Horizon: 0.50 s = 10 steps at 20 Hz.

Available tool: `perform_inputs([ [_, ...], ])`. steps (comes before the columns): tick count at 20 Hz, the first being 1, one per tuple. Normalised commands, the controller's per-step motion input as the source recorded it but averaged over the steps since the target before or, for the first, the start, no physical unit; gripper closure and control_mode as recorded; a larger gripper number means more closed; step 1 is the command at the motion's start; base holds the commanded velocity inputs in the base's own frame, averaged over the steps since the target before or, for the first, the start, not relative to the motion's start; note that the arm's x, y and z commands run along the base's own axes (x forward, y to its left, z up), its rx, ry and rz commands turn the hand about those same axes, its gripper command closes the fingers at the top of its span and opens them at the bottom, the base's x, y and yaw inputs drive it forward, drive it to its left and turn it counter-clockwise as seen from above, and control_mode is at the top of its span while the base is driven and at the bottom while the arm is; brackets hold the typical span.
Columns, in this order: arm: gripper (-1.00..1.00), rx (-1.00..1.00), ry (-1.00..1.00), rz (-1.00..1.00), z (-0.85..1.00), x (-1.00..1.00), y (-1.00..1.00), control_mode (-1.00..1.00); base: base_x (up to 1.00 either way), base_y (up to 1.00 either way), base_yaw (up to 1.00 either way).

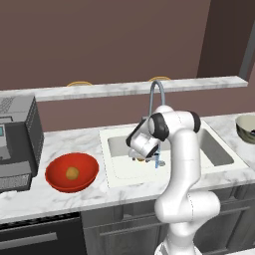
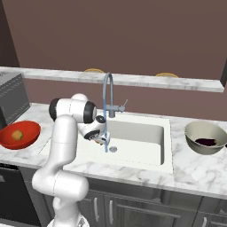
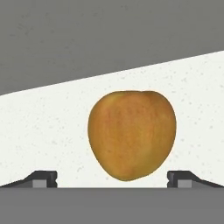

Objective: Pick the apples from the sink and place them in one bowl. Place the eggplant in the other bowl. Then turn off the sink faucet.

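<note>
On my far left I am seeing the dark appliance point(image 1: 17, 142) sitting on the marble counter point(image 1: 60, 196), and just beside it the red bowl point(image 1: 56, 170) is holding one apple point(image 1: 72, 173) near its middle. Moving right, the sink point(image 2: 153, 146) is lying open in the counter with the faucet point(image 2: 107, 95) arching over it, and water point(image 2: 106, 141) is running from the spout in a thin blue stream down toward the drain point(image 2: 113, 149). My arm is bending down into the left part of the basin, and the gripper point(image 3: 112, 178) is hanging low there with its fingers point(image 3: 41, 178) standing wide apart. Through the hand camera I am looking straight at the second apple point(image 3: 131, 134), sitting on the white basin floor between the two tips, with neither tip touching it. Further right, the greenish-grey bowl point(image 2: 195, 142) is resting on the counter past the sink, and the eggplant point(image 2: 206, 142) is lying inside it.
</note>
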Motion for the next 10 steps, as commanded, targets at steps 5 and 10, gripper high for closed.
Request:
perform_inputs([
  [5, -1.00, 0.00, 0.00, 0.00, 0.00, 0.17, 0.00, -1.00, 0.00, 0.00, 0.00],
  [10, -1.00, 0.00, 0.00, 0.00, 0.00, 0.20, 0.00, -1.00, 0.00, 0.00, 0.00],
])
